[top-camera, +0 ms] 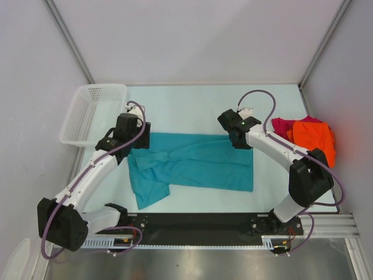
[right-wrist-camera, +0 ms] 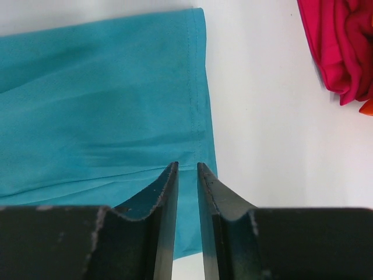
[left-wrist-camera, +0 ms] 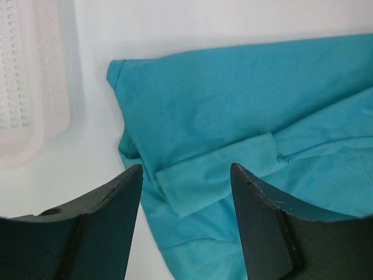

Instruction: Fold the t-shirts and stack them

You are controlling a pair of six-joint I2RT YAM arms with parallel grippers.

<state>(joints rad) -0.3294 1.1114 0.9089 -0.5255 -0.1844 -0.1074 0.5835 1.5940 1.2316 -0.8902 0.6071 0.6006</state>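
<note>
- At the teal shirt's [top-camera: 192, 166] far-left corner, your left gripper [left-wrist-camera: 186, 172] hangs with its jaws wide apart and nothing between them. A sleeve [left-wrist-camera: 215, 178] lies folded onto the body right below.
- At the shirt's far-right corner, your right gripper [right-wrist-camera: 187, 166] sits over the hem. Its jaws are a narrow slit apart, and I see no cloth pinched.
- You're at both ends of that one edge probably because wide, soft cloth sags unless both corners travel level.
- The shirt itself lies mid-table [top-camera: 192, 105], long side across. It looks doubled over, so I judge the first fold is down.
- Its near-left flap pokes out toward you past the near edge and needs tucking.
- Right of the teal shirt, well apart, the orange shirt [top-camera: 315, 140] and magenta shirt [top-camera: 282, 125] are bunched, touching and unfolded. They're likely parked there to keep the folding area free.
- Left of the teal shirt, the basket [top-camera: 73, 122] sits near but apart.
</note>
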